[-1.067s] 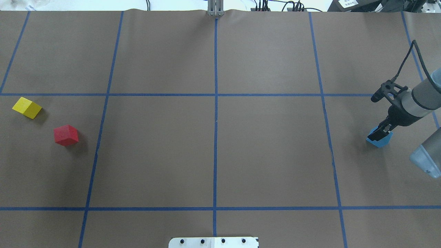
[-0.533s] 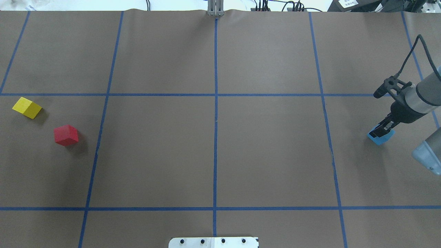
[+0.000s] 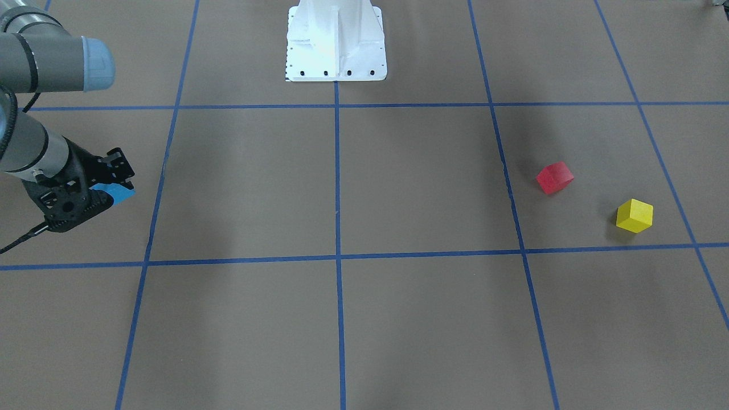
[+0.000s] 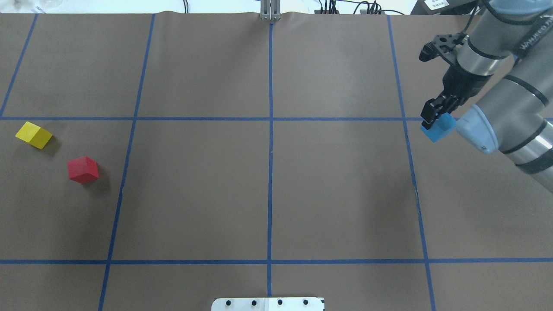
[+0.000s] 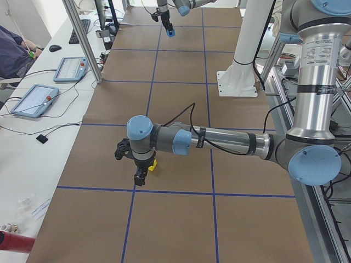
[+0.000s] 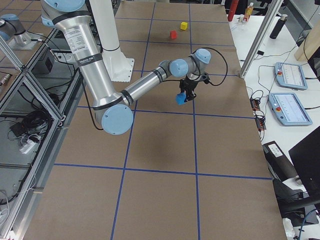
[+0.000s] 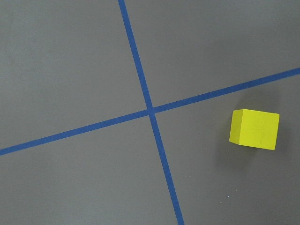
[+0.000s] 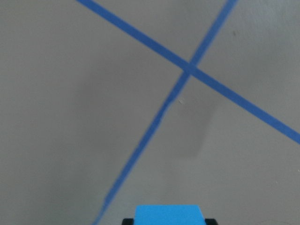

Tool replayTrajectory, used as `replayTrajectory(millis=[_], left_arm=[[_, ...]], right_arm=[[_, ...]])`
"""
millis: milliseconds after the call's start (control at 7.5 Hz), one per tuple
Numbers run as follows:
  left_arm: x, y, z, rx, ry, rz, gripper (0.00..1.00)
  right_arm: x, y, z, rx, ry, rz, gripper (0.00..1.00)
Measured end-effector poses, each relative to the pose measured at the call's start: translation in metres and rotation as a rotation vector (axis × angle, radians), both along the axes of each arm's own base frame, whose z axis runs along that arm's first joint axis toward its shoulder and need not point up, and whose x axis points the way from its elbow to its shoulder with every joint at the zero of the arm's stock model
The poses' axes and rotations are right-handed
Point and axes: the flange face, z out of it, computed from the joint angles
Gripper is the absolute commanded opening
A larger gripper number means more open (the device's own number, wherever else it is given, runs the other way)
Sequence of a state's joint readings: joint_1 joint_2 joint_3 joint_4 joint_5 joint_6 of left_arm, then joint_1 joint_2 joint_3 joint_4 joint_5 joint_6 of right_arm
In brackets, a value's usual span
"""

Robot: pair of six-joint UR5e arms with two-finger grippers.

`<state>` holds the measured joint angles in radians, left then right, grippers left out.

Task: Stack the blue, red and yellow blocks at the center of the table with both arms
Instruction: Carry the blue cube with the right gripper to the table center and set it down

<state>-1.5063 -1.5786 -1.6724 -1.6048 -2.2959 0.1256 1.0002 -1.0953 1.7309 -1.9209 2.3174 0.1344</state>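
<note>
My right gripper (image 4: 434, 122) is shut on the blue block (image 4: 441, 129) and holds it above the table on the right side, near a blue tape line. It also shows in the front-facing view (image 3: 108, 185) with the block (image 3: 119, 192), and the block's top edge shows in the right wrist view (image 8: 169, 214). The red block (image 4: 83, 169) and the yellow block (image 4: 33, 134) lie apart at the far left. My left gripper (image 5: 140, 178) shows only in the exterior left view, close by the yellow block (image 5: 152, 164); I cannot tell if it is open. The left wrist view shows the yellow block (image 7: 254, 129) below.
Brown paper with a blue tape grid (image 4: 270, 129) covers the table. The white robot base (image 3: 336, 40) stands at the near middle edge. Tablets (image 5: 35, 98) and cables lie on a side table beyond the far edge.
My right gripper has risen with the blue block and carried it away from the robot and slightly toward the centre. The red and yellow blocks have not moved.
</note>
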Motion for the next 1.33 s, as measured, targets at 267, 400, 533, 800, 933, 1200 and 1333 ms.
replayTrajectory(millis=[267,400,533,800,933,1200,1333], left_arm=[[0.0,0.001,0.0,0.0,0.0,-0.001,1.0],[0.0,0.001,0.0,-0.001,0.001,-0.002,1.0],[0.0,0.001,0.0,-0.002,0.0,-0.002,1.0],[0.0,0.001,0.002,-0.005,0.0,-0.002,1.0],[0.0,0.001,0.002,-0.006,0.0,-0.002,1.0],[0.0,0.001,0.003,-0.008,-0.001,-0.002,1.0],[0.0,0.001,0.003,-0.008,-0.001,-0.002,1.0]], right_arm=[[-0.072,-0.035,-0.081,-0.144,0.028,0.129,0.0],[-0.131,-0.049,-0.12,-0.223,0.023,0.211,0.0],[-0.185,-0.054,-0.143,-0.298,0.013,0.293,0.0],[-0.247,-0.045,-0.163,-0.384,-0.004,0.381,0.0],[-0.265,-0.035,-0.168,-0.38,-0.006,0.381,0.0],[-0.3,-0.009,-0.174,-0.34,0.005,0.365,0.0],[-0.313,0.002,-0.172,-0.325,0.016,0.357,0.0]])
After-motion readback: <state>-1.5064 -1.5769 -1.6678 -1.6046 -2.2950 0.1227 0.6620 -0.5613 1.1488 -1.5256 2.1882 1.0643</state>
